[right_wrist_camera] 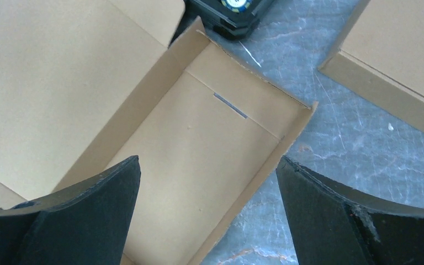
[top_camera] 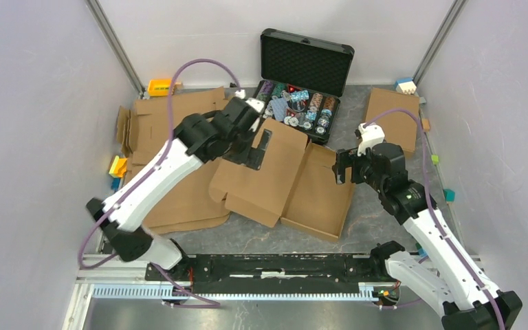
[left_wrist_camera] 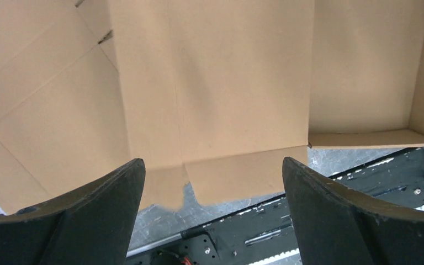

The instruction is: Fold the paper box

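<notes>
Mid-fold on the paper box (top_camera: 275, 182) at the centre of the table (top_camera: 261, 237) — tray walls up, lid panel lying open — with left gripper (left_wrist_camera: 212, 163) and right gripper (right_wrist_camera: 208, 160) both spread wide, holding nothing; next, as judged: grasp lid's free edge, swing over tray.

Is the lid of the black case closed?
No, the black case stands open, its lid raised and colourful chips showing.

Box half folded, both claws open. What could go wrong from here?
Neither the left claw nor the right claw holds the paper box, so its raised walls may spring back.
Its flat lid overlaps loose cardboard sheets; a claw might catch one.
The black case sits close behind the box; pushing could bump it.
</notes>
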Available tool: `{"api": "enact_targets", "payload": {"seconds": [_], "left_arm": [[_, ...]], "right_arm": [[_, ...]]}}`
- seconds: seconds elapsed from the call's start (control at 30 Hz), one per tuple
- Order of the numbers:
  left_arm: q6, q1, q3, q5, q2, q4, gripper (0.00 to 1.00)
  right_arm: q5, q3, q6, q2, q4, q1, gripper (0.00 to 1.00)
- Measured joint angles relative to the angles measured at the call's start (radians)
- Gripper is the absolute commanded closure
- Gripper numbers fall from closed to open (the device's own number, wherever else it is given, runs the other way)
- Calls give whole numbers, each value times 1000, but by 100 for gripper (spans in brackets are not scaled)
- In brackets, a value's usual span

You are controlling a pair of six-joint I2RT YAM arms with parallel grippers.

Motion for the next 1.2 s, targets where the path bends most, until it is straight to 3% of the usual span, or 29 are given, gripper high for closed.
{"api": "enact_targets", "payload": {"seconds": [0.1,0.17,0.27,0.33,0.5,0.67,0.87,1.03,1.2], "left_arm": [[-5,0,-66,-20,-129,23,3],[-8,0,-132,-26,-256,39,14],[-36,0,-251,25,-428,79,43],[-77,-2,-351,103,-520,122,52],[-230,-93,-651,262,-552,335,45],[-394,-269,-858,271,-513,547,39],[-511,-396,-909,275,-392,823,40],[-562,-415,-957,294,-249,1000,35],[-591,-405,-975,290,-186,1073,29]], "right_arm": [[42,-10,10,10,-15,0,2],[85,-45,35,6,-15,0,2],[150,-109,75,-4,-19,0,2],[193,-150,101,-11,-32,0,2],[225,-203,148,-37,-53,0,2],[208,-248,186,-72,-52,0,2],[63,-352,232,-98,-33,0,2],[-63,-407,291,-82,-27,0,4],[-227,-505,399,-119,64,0,14]]}}
